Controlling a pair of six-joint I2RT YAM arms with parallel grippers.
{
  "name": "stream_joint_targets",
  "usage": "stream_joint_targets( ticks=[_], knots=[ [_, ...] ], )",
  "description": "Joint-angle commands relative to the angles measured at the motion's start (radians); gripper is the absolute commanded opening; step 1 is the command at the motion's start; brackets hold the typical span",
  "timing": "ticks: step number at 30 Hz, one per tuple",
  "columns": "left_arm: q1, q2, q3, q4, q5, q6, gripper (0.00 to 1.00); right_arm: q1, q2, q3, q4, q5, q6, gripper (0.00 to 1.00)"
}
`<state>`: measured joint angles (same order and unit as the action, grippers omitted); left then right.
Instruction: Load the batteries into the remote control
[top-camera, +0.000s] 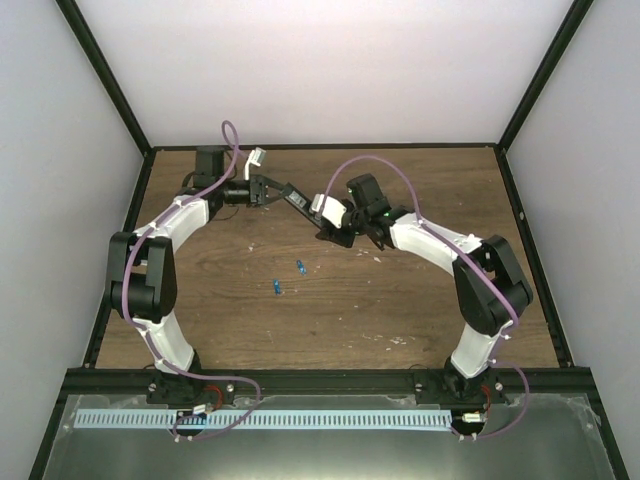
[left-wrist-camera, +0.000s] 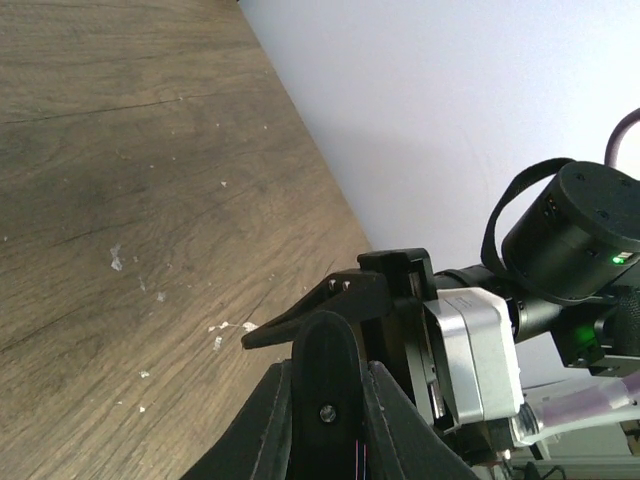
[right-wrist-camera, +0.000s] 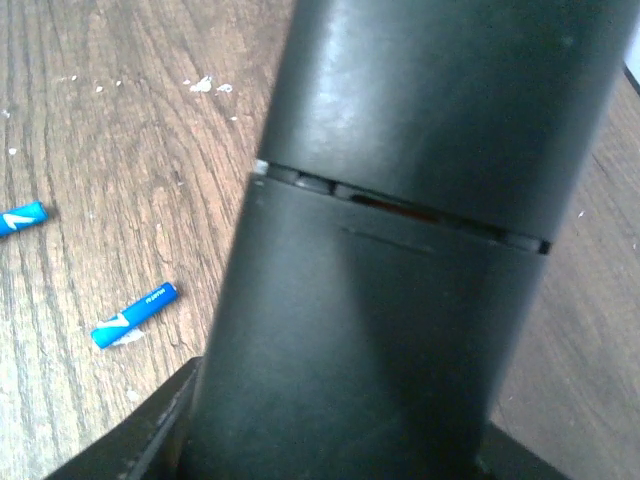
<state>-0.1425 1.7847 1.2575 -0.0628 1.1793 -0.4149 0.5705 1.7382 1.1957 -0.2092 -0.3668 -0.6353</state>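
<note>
From above, the left end effector holds one end of the remote control, its fingers closed narrowly on it, above the far middle of the counter. The remote control slants from there to the right and toward the near side, and the right end effector is at its other end. The two blue batteries lie flat on the counter, near each other but apart, nearer to the arm bases than the remote control. Nothing touches them. In the left wrist view, the dark fingers at the bottom edge are close together around a black piece. Just beyond them are a black finger and the silver body of the right end effector. In the right wrist view, the black remote control fills most of the picture, blurred, with a thin seam across it. I cannot tell if the right fingers press on it or stand a little apart. Both batteries show at the left on the wood.
</note>
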Motion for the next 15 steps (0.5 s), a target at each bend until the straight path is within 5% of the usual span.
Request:
stream_joint_targets(
  ticks=[1, 15],
  knots=[
    [0.014, -0.006, 0.033, 0.050, 0.013, -0.019, 0.05, -0.005, 0.003, 0.006, -0.020, 0.007, -0.013, 0.37],
    [0.020, -0.003, 0.045, 0.047, -0.024, -0.032, 0.03, -0.004, -0.011, -0.031, -0.015, 0.027, -0.032, 0.30]
  ],
)
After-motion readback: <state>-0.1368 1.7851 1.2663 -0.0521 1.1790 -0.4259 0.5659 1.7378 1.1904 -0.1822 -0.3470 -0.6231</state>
